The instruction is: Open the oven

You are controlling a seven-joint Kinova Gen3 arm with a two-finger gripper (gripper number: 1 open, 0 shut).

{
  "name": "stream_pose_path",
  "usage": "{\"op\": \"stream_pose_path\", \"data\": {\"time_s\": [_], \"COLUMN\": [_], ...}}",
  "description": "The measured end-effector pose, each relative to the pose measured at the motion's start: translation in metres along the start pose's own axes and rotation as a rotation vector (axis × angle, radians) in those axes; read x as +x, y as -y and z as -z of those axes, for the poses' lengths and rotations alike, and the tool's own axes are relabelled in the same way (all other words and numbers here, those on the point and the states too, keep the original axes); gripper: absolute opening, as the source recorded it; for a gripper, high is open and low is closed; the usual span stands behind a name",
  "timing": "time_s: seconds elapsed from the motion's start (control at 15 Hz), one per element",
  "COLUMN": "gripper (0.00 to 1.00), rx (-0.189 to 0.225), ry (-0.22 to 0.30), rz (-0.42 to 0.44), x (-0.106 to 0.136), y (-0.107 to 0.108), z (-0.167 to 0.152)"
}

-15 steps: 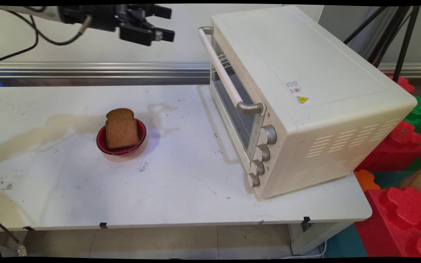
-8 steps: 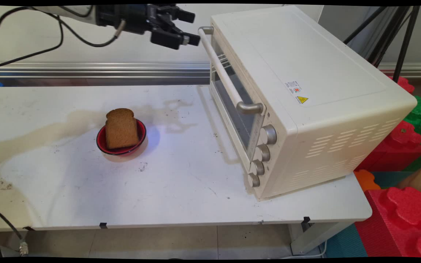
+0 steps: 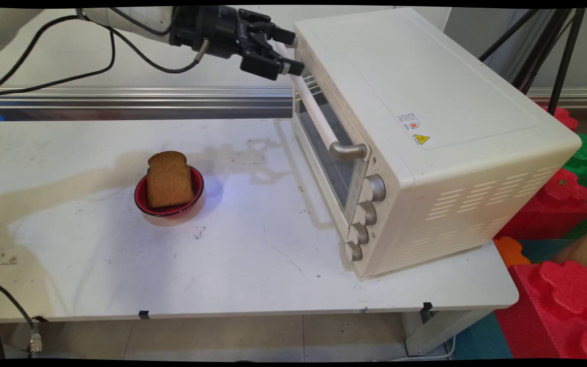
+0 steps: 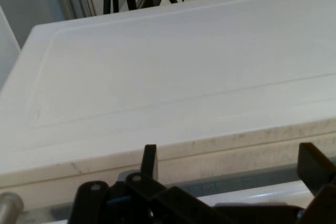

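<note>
Main view | pincer (image 3: 289,51) open at oven handle (image 3: 310,99) top end

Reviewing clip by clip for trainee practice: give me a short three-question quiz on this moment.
1. True or false: the gripper is open at the far end of the oven handle.
2. What holds the bread slice? A) red bowl B) oven C) bare table
3. How many knobs are on the oven's front?

Key: 1 true; 2 A; 3 four.
</note>
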Motion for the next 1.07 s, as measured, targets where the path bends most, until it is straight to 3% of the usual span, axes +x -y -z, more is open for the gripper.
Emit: {"op": "stream_pose_path", "data": {"time_s": [0.8,0.87,1.07], "gripper": [1.00,0.00,0.00], "rx": [0.000,0.001,0.001], "ry": [0.022,0.022,0.022], "rz": [0.011,0.009,0.004], "x": [0.000,0.000,0.000], "y": [0.001,0.001,0.001], "z": [-0.025,-0.025,-0.027]}}
